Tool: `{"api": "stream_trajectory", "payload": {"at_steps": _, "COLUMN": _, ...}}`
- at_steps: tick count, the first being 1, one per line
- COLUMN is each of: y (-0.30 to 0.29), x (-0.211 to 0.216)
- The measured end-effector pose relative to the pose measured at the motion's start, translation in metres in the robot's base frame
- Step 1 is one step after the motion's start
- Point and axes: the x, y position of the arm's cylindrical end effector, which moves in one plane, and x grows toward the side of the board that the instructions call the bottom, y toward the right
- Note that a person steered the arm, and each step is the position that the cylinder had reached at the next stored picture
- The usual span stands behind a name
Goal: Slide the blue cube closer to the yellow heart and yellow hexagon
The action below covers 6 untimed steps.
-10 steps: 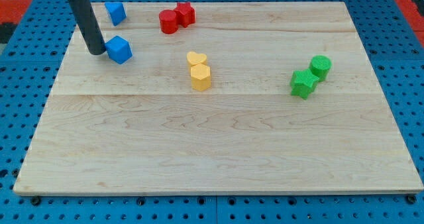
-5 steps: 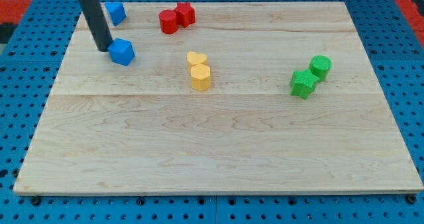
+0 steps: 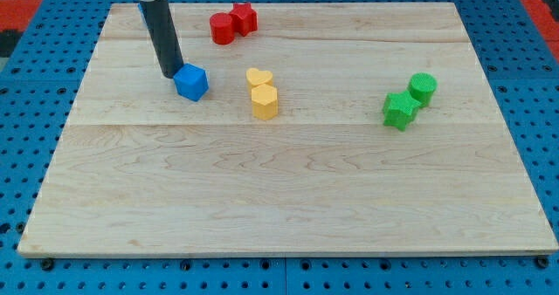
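The blue cube sits on the wooden board, left of centre in the upper part of the view. My tip touches the cube's upper left side. The yellow heart and the yellow hexagon stand together to the cube's right, the heart just above the hexagon. A gap of about a block and a half lies between the cube and the yellow pair.
A red cylinder and a red star sit near the view's top. A green star and a green cylinder sit at the right. Another blue block is mostly hidden behind the rod at the top left.
My tip has moved right and slightly down, pushing the blue cube toward the yellow pair. The other blocks have not moved.
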Motion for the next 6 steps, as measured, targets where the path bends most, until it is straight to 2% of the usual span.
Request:
{"api": "stream_trajectory", "payload": {"at_steps": 2, "y": 0.043, "x": 0.012}}
{"api": "stream_trajectory", "payload": {"at_steps": 3, "y": -0.014, "x": 0.013}}
{"api": "stream_trajectory", "payload": {"at_steps": 4, "y": -0.025, "x": 0.031}}
{"api": "stream_trajectory", "payload": {"at_steps": 5, "y": 0.021, "x": 0.031}}
{"api": "stream_trajectory", "payload": {"at_steps": 6, "y": 0.027, "x": 0.024}}
